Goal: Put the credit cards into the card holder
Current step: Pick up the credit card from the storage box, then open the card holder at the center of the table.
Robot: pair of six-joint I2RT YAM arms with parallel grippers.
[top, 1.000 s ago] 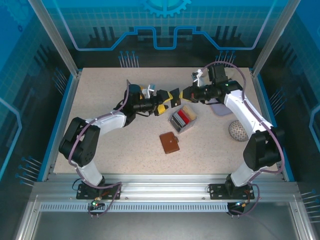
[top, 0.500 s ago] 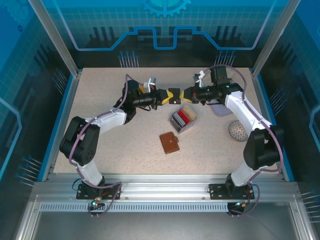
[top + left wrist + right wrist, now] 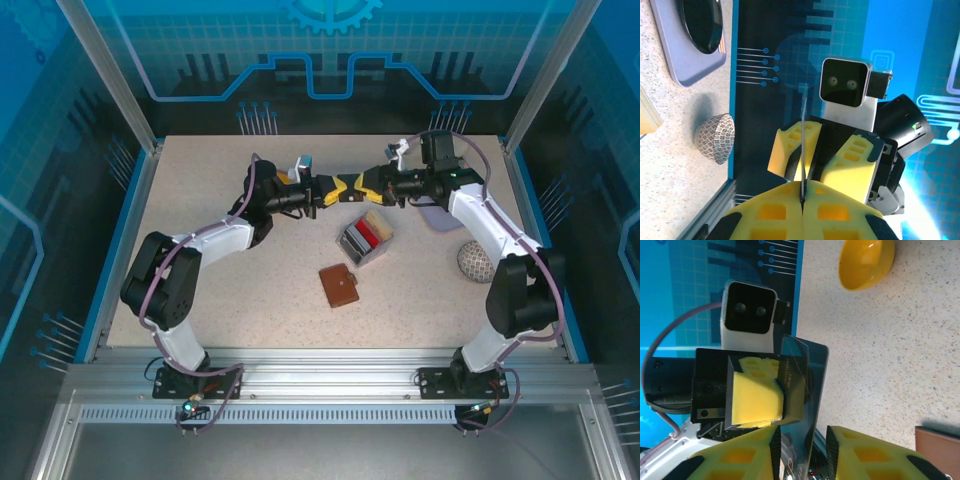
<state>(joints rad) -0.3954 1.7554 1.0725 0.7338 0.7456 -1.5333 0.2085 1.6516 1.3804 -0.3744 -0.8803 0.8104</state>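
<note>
Above the back of the table the two grippers meet tip to tip. My left gripper is shut on a black credit card, which shows edge-on in the left wrist view. In the right wrist view the card stands between the parted fingers of my right gripper, with a gap on its right side. The right gripper is open. The reddish-brown card holder lies closed on the table below. More credit cards, red and white, stand in a clear tray box.
A lilac tray with a black disc lies under the right arm. A patterned cup stands upright at the right. A yellow bowl stands on the table at the back. Blue walls ring the table.
The left gripper rose and shut on the black card that the right gripper held. The right gripper's fingers have since parted.
</note>
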